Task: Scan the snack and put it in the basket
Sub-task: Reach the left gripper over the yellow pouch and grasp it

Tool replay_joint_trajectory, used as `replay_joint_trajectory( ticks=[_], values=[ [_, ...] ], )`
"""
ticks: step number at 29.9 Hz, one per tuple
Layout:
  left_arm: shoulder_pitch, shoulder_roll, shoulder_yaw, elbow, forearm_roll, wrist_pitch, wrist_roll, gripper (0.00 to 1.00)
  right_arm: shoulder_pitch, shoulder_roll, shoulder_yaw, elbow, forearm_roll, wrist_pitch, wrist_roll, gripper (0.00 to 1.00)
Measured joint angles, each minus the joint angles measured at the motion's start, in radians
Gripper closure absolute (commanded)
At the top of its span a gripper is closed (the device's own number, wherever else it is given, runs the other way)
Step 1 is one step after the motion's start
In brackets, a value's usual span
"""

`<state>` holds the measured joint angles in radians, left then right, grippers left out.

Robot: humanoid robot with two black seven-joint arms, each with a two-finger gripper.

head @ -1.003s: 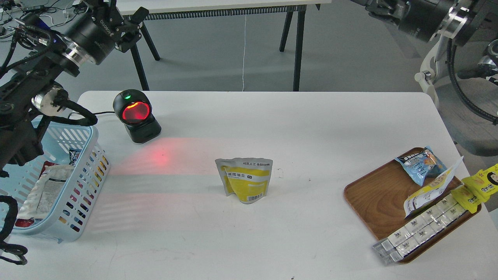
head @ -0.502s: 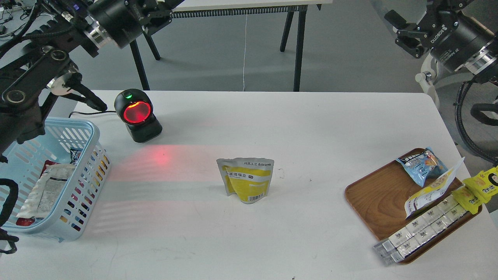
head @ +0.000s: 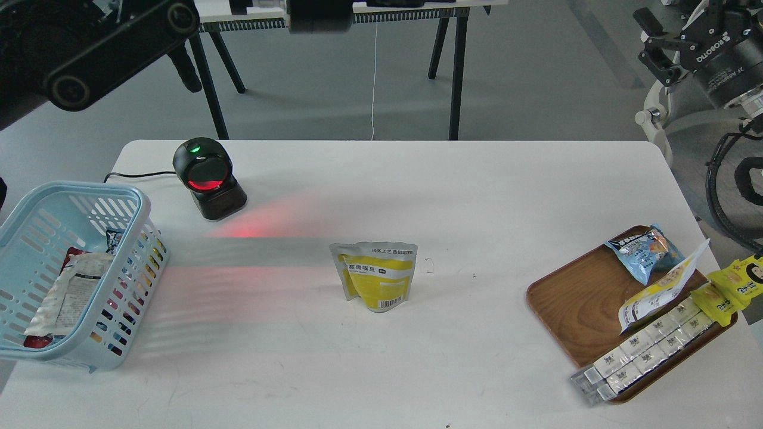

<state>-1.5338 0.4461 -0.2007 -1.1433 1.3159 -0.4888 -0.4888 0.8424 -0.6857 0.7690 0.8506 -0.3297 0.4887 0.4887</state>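
Note:
The snack (head: 378, 279), a yellow pouch with a white top band and a barcode at its lower edge, stands upright in the middle of the white table. The light-blue slotted basket (head: 139, 205) stands at the table's left edge with several packets inside. My left arm stretches along the top edge; only a dark sliver of my left gripper (head: 390, 3) shows there, far above the snack. My right gripper (head: 650, 37) is at the top right, off the table, with its fingers apart and empty.
A black barcode scanner (head: 208, 176) with a red window stands at the back left and throws red light on the table. A brown wooden tray (head: 572, 301) at the right holds a light-blue pouch, a white-and-yellow pouch and rows of small packs.
My left arm has swung up and to the right, away from the basket, to the top edge. My right arm has shifted a little at the top right. The snack has not moved.

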Motion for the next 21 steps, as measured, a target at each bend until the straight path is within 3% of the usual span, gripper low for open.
replay_joint_trajectory(
  ticks=[8, 21],
  values=[
    [0.032, -0.076, 0.199, -0.034, 0.229, 0.0, 0.0, 0.0, -0.018, 0.004, 0.001, -0.009, 0.099, 0.0, 0.0, 0.01],
    [0.204, -0.085, 0.223, -0.053, 0.391, 0.038, 0.0, 0.0, -0.033, 0.004, -0.005, -0.007, 0.101, 0.0, 0.0, 0.01]
  ],
)
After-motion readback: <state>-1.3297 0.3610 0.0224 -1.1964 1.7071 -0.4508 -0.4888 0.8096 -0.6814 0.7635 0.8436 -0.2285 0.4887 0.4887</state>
